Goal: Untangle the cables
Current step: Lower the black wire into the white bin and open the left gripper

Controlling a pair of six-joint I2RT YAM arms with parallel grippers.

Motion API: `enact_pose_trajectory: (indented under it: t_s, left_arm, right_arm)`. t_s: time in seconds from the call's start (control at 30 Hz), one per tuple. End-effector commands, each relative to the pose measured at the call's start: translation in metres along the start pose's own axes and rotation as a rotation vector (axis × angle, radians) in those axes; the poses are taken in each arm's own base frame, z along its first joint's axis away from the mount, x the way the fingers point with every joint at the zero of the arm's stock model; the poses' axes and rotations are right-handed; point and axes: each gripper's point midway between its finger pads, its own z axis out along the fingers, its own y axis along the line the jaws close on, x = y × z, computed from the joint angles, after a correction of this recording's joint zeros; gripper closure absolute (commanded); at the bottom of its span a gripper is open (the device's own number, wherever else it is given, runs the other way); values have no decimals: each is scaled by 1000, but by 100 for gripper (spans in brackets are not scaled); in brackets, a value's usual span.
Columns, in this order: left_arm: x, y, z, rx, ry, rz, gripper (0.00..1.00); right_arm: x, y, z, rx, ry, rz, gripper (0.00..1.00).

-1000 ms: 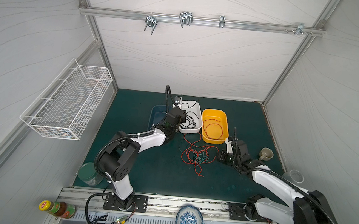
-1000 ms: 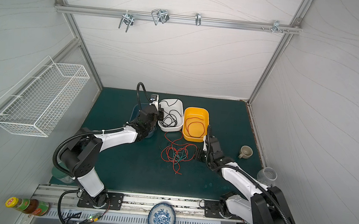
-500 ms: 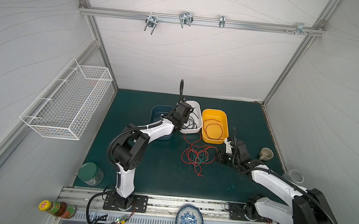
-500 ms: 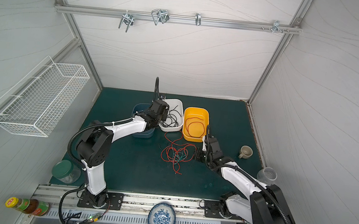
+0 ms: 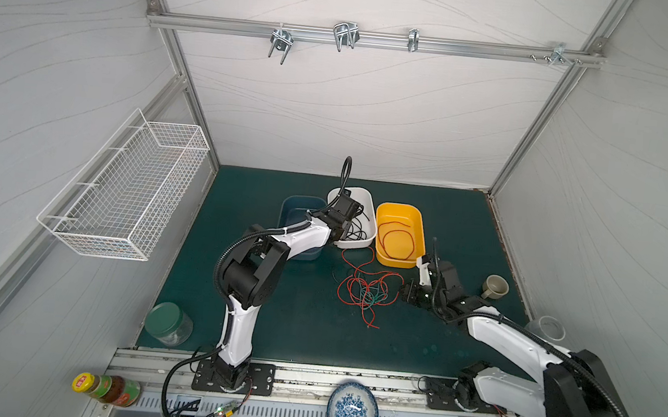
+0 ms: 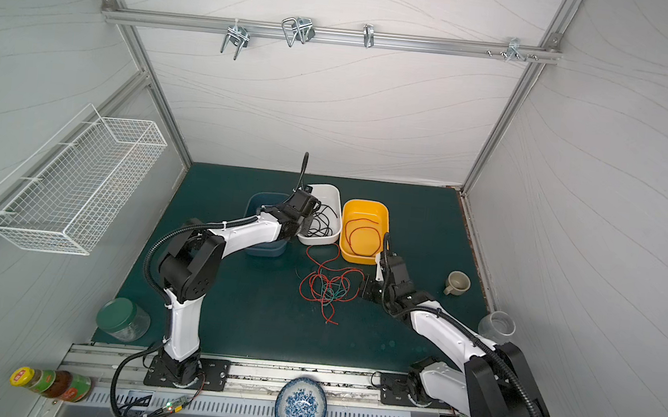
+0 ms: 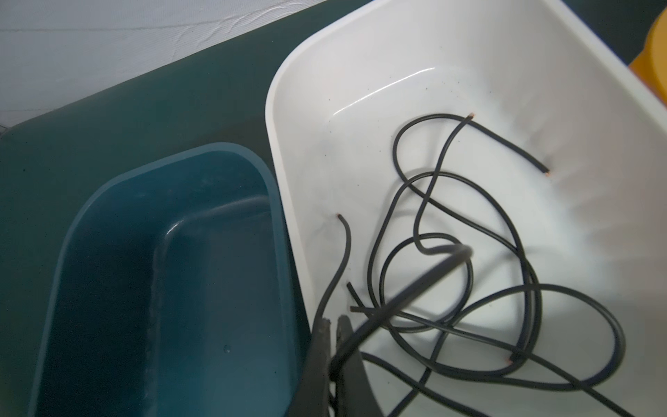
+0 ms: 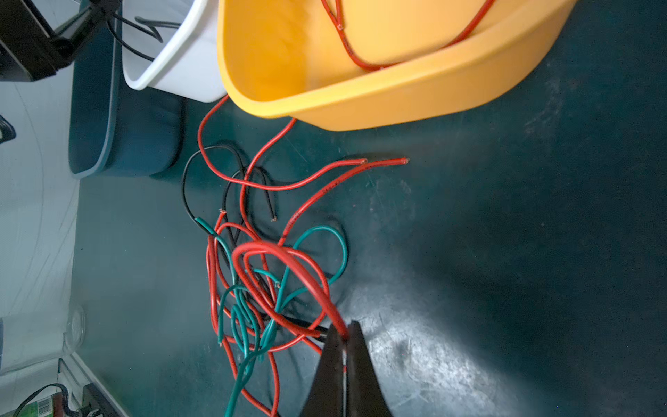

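Cables, red, black and teal: main tangle (image 5: 366, 294) lies on the green worktop (image 5: 296, 323), just in front of 3 tubs and just beside the right jaws. These are pinched shut on 1 raised red loop (image 8: 299, 267) at the tangle's edge. Left jaws: closed on 1 black cable (image 7: 415, 285), held over the white tub (image 7: 274, 108), where other black lengths lie coiled. Yellow tub (image 5: 402, 206): 1 red length inside. Blue tub (image 7: 216, 146): looks empty.

Hazards, as I judge them: the red loop threads among teal and black strands, so a straight pull likely drags the whole heap or cinches the knot. 2 red strands run up to the yellow tub's foot and may snag there. The black cable, let go too near the rim, could slide out, or withdrawing jaws could hook the coils.

Change over the last second: left arm has moved a little further over the white tub, uncovering more of the green-lidded jar (image 5: 168, 323). Right arm and tangle are unchanged.
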Motion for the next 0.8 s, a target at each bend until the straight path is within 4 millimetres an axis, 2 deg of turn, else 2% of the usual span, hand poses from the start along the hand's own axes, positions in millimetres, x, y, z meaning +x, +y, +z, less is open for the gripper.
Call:
enact_pose_trajectory:
  t_s: [0.0, 0.2, 0.57, 0.63, 0.77]
  left_arm:
    - [-16, -13, -1, 32, -21, 22, 100]
    - [-23, -23, -2, 44, -25, 50, 100]
    - [-18, -32, 12, 21, 42, 100, 99]
    - [-21, -31, 10, 23, 34, 99, 95]
    - [-24, -34, 7, 41, 25, 103, 77]
  right_arm:
    - [-3, 6, 0, -18, -6, -6, 100]
    - [-4, 8, 0, -21, -7, -9, 100]
    - [-4, 9, -2, -26, -10, -12, 100]
    - [-4, 9, -2, -26, -13, -9, 100]
    - [-3, 10, -2, -29, -8, -11, 100]
